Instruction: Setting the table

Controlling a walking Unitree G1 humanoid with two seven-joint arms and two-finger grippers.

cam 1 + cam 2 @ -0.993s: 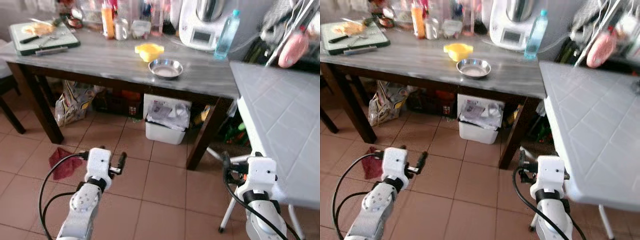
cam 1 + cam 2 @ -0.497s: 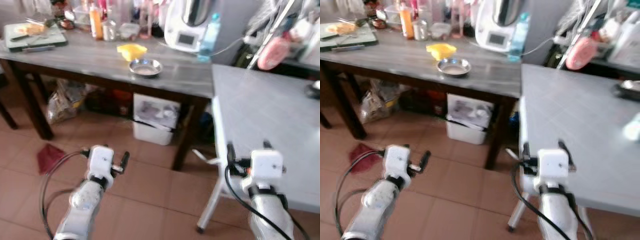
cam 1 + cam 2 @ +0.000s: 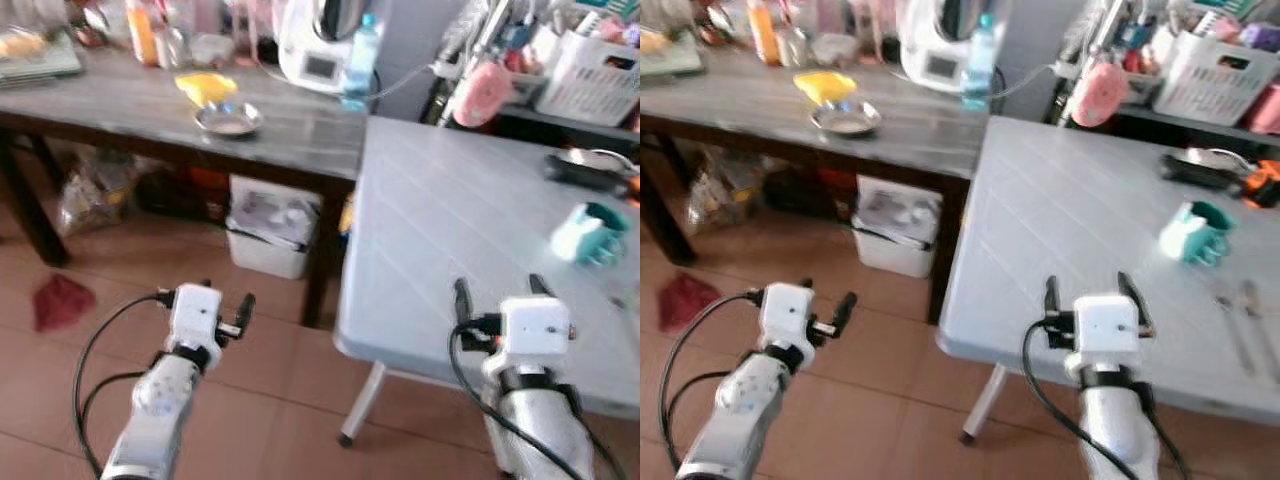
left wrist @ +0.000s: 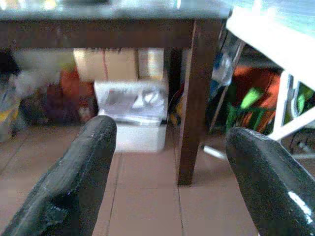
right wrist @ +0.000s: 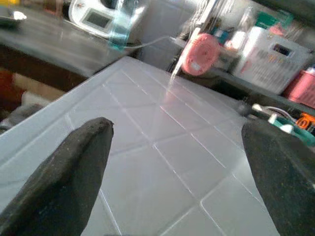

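A white folding table (image 3: 450, 200) stands in front of me on the right. On its far right side sit a teal mug (image 3: 590, 232) and some cutlery (image 3: 1240, 312). A metal bowl (image 3: 228, 120) and a yellow dish (image 3: 205, 87) rest on the dark wooden table (image 3: 120, 105) at the left. My right gripper (image 3: 498, 292) is open and empty, held just above the white table's near edge (image 5: 162, 147). At table height over the tiled floor, my left gripper (image 3: 225, 298) is open too, facing the wooden table's leg (image 4: 192, 98).
A long black object and a white basket (image 3: 595, 70) lie at the back right. Bottles and a kitchen machine (image 3: 315, 45) crowd the wooden table's rear. A white bin (image 3: 268, 225) sits under it. A red cloth (image 3: 60, 300) lies on the floor.
The whole picture has swung right, so the camera turned: more of the white table, plus the mug and cutlery came into view. Both arms keep their pose, and both grippers stay open.
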